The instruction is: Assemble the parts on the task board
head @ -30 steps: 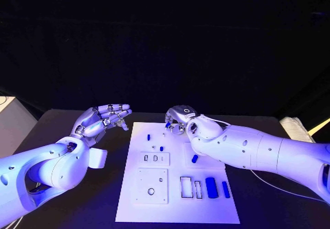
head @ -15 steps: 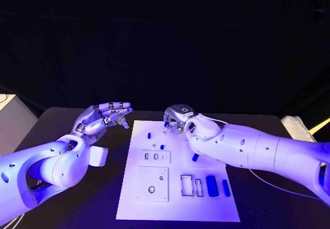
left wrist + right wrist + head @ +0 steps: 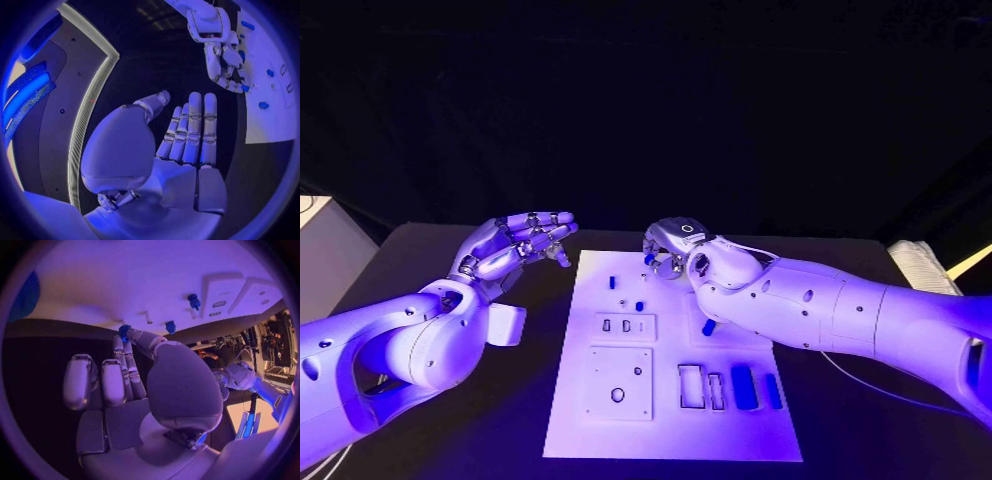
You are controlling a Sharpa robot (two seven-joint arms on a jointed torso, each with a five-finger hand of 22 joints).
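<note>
The white task board (image 3: 589, 420) lies lengthwise on the black table. My right hand (image 3: 672, 243) hovers over its far end and pinches a small blue part (image 3: 651, 260) at its fingertips; the pinched part (image 3: 124, 331) is close above the board (image 3: 125, 285). My left hand (image 3: 516, 245) is raised beside the board's far left corner, fingers stretched out and close together, holding nothing. From the left wrist, my left hand (image 3: 187, 135) faces the right hand (image 3: 225, 60). Two blue pegs (image 3: 612, 283) (image 3: 639, 305) stand on the board's far half.
Another blue piece (image 3: 708, 328) lies mid-board by my right forearm. Two long blue blocks (image 3: 743, 387) (image 3: 773, 392) sit at the near right beside empty rectangular slots (image 3: 689, 388). Two inset plates (image 3: 625, 328) (image 3: 617, 390) are nearer. A pale object (image 3: 920, 268) lies at the table's right edge.
My right hand has edged slightly left and farther away over the board's far end, still holding the blue part. The left hand has barely moved.
</note>
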